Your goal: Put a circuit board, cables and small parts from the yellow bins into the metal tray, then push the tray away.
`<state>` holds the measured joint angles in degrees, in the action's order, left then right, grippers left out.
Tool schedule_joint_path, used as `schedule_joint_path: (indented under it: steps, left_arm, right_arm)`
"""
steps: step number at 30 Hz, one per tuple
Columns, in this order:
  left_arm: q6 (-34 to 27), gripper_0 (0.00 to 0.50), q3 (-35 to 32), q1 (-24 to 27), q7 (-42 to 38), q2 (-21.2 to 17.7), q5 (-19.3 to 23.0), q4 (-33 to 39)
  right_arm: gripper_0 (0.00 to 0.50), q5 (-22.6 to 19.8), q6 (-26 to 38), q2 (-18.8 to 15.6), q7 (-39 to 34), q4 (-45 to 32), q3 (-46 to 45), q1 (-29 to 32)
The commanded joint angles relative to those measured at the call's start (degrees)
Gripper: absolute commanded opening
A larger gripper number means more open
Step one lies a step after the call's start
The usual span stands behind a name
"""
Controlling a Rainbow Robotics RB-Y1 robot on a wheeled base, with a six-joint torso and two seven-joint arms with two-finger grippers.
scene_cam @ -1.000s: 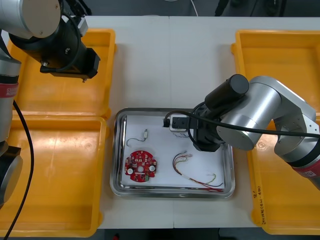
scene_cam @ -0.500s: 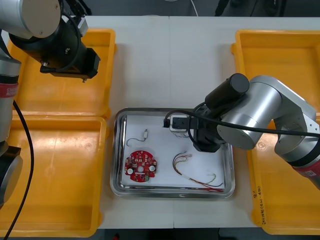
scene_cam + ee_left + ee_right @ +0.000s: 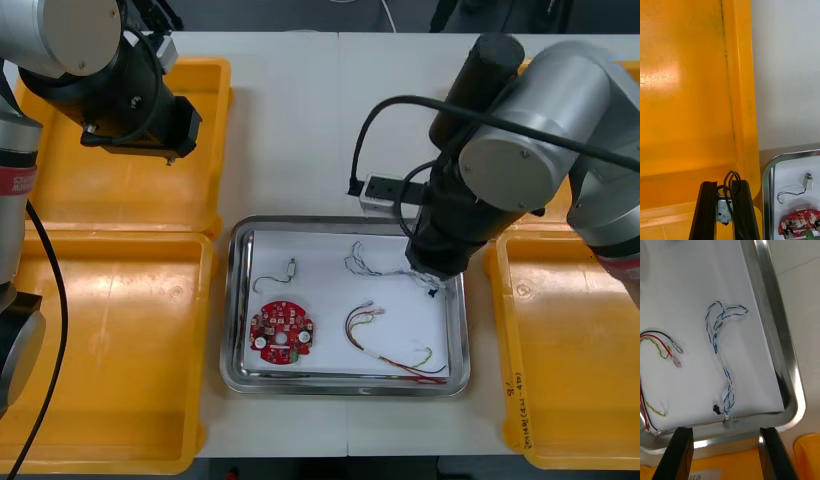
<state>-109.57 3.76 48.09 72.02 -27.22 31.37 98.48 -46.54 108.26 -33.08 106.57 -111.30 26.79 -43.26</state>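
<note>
My left gripper [image 3: 725, 185] hangs over the far left yellow bin [image 3: 100, 195], at ten o'clock on the table [image 3: 300, 120]. Its fingers are clamped on a small metal part [image 3: 723, 210], and that part's thin black cable [image 3: 731, 179] loops up between the fingertips.

The metal tray [image 3: 235, 300] sits mid-table, lined white. At ten o'clock inside it lies a loose metal part [image 3: 290, 268] with a dark lead curling off it. The round red circuit board [image 3: 282, 333] lies flat at seven o'clock, just below that part and apart from it. At one o'clock the twisted blue and white cable [image 3: 362, 262] lies in a loose curl. The red and yellow cable [image 3: 385, 342] sprawls at five o'clock, near the blue and white one but not touching it.

My right gripper [image 3: 726, 429] is at three o'clock of the tray, beside the near right yellow bin [image 3: 570, 340]. Its fingers stand wide apart with nothing between them, poised over the tray's rim. One end of the blue and white cable lies just ahead of them.
</note>
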Motion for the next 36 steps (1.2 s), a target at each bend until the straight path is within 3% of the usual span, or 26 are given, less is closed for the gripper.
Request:
schedule_joint_path:
  steps: [1,9,17,22,36]
  left_arm:
    - [-0.4,0.000,0.5,-0.5,-4.4,0.8,0.7,2.1]
    - [-0.4,0.000,0.7,-0.5,-4.8,0.8,0.9,2.2]
    - [-0.4,0.000,0.9,-0.5,-5.2,0.8,1.0,2.6]
    - [-0.4,0.000,0.9,-0.5,-5.3,0.8,1.1,2.6]
    - [-0.4,0.000,1.0,-0.5,-5.4,0.8,1.2,2.6]
  right_arm:
    - [0.500,-0.9,1.7,-0.1,-9.3,-0.9,-4.3,-6.0]
    - [0.500,-4.4,1.7,-5.4,-24.0,-0.9,-9.4,-8.9]
    - [0.500,-11.6,1.7,-17.0,-37.5,-0.9,-13.3,-7.7]
    - [0.500,-13.6,1.7,-21.2,-43.3,-0.9,-18.5,-4.4]
    - [0.500,-14.7,1.7,-26.2,-41.8,7.6,-34.9,5.6]
